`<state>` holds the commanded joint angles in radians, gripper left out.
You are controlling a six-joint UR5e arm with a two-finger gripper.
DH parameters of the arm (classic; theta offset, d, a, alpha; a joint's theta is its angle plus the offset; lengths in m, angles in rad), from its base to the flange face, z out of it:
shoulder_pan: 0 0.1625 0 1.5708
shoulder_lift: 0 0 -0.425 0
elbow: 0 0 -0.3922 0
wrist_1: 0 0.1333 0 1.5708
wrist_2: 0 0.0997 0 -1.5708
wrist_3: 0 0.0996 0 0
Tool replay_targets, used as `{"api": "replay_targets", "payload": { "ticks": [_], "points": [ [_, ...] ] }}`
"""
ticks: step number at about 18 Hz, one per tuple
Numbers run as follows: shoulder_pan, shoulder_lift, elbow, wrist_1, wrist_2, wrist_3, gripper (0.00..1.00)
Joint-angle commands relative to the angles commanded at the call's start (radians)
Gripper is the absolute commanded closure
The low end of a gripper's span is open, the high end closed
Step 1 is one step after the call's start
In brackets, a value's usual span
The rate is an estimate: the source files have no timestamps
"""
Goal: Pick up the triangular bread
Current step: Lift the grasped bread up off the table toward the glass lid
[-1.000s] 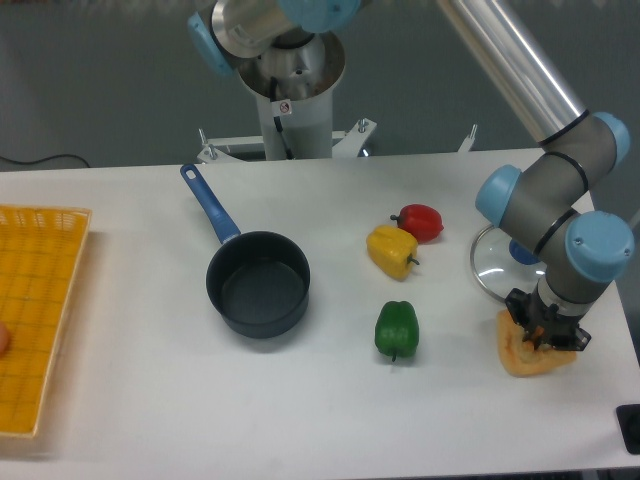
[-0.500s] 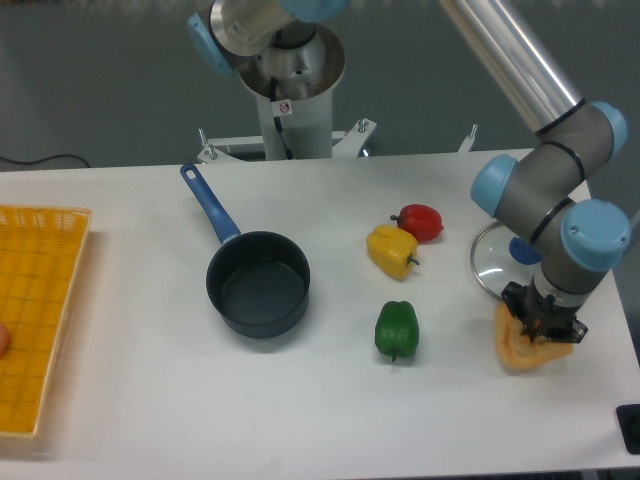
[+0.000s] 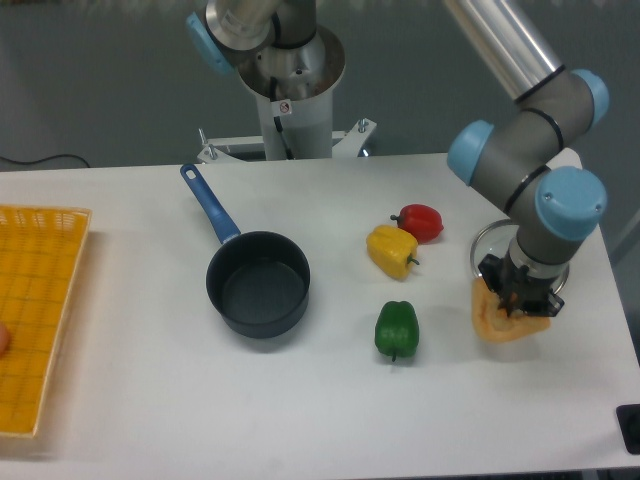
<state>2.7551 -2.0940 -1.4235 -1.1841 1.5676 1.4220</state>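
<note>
**Bread gripped, lift looks underway**

Fixed camera: gripper (image 3: pixel 518 300) clamped on the triangular bread (image 3: pixel 497 323) at right side of table (image 3: pixel 150 400), just right of green pepper (image 3: pixel 396 328), in front of glass lid (image 3: pixel 486 250). Bread appears tilted, off the surface. Grasp done; bread raised clear. Saucepan (image 3: pixel 258 284) and yellow pepper (image 3: pixel 391 250) untouched.

A dark saucepan (image 3: pixel 258 284) with a blue handle is sitting near the middle of the white table (image 3: pixel 130 400). Right of it, a yellow pepper (image 3: pixel 391 250) and a red pepper (image 3: pixel 420 222) are lying just beside each other — a green pepper (image 3: pixel 396 328) is resting nearer the front. A glass lid (image 3: pixel 485 258) is lying further right, partly hidden. A yellow basket (image 3: pixel 35 310) is sitting at the left edge.
</note>
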Motion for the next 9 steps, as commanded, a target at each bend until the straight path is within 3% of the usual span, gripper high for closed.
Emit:
{"api": "replay_targets", "payload": {
  "ticks": [9],
  "points": [
    [-0.018,0.057,0.008,-0.094,0.046,0.008,1.00]
  ]
}}
